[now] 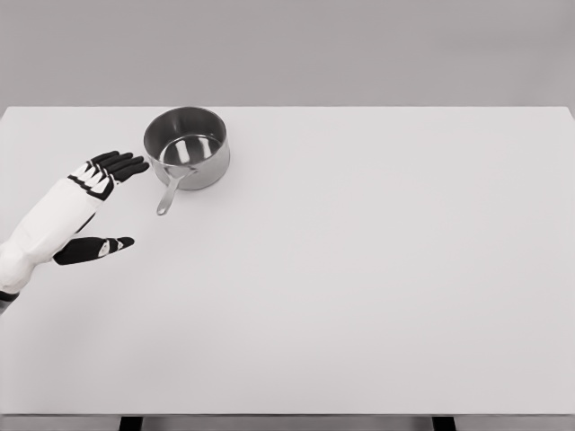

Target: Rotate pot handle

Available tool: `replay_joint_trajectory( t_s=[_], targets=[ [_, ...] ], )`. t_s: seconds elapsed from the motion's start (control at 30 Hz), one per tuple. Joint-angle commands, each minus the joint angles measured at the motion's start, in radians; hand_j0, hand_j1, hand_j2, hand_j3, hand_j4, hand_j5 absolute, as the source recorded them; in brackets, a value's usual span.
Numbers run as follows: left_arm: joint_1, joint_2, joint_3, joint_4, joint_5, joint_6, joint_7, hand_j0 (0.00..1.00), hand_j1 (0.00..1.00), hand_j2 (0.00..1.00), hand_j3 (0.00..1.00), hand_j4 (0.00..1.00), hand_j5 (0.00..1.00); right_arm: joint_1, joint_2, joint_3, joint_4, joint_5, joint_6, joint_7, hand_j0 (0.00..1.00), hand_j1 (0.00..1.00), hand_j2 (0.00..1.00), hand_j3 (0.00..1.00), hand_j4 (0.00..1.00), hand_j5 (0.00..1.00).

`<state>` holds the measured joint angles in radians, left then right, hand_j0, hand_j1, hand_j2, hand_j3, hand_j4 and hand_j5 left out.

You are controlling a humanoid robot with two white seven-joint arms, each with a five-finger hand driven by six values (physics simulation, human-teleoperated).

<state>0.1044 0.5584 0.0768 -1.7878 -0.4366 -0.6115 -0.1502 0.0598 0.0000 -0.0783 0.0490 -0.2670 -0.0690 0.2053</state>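
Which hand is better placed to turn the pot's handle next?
The left. The left hand is held open above the table just left of the pot, fingertips near the handle, which points toward the robot. The right arm is not in view.

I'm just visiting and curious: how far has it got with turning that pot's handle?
Hardly begun. The left hand is open beside the shiny steel pot on the white table, touching nothing. The pot's thin metal handle points toward the robot, untouched. Reaching it and turning it are both left.
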Motion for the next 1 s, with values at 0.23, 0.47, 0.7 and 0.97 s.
replay_joint_trajectory(
  t_s=[0.23, 0.47, 0.7, 0.97],
  targets=[
    [-0.026, 0.041, 0.004, 0.001, 0.013, 0.001, -0.002, 1.00, 1.00, 1.00, 1.00, 1.00, 1.00, 0.000, 0.000, 0.000, 0.000, 0.000, 0.000, 0.000, 1.00, 1.00, 1.00, 1.00, 1.00, 1.00],
    [-0.196, 0.067, -0.012, 0.036, -0.163, 0.001, -0.011, 1.00, 1.00, 1.00, 1.00, 1.00, 1.00, 0.000, 0.000, 0.000, 0.000, 0.000, 0.000, 0.000, 1.00, 1.00, 1.00, 1.00, 1.00, 1.00],
    [-0.456, 0.046, -0.253, 0.145, -0.344, 0.001, -0.022, 1.00, 1.00, 1.00, 1.00, 1.00, 1.00, 0.000, 0.000, 0.000, 0.000, 0.000, 0.000, 0.000, 1.00, 1.00, 1.00, 1.00, 1.00, 1.00],
    [-0.486, 0.008, -0.298, 0.191, -0.320, 0.001, -0.022, 1.00, 1.00, 1.00, 1.00, 1.00, 1.00, 0.000, 0.000, 0.000, 0.000, 0.000, 0.000, 0.000, 1.00, 1.00, 1.00, 1.00, 1.00, 1.00]
  ],
)
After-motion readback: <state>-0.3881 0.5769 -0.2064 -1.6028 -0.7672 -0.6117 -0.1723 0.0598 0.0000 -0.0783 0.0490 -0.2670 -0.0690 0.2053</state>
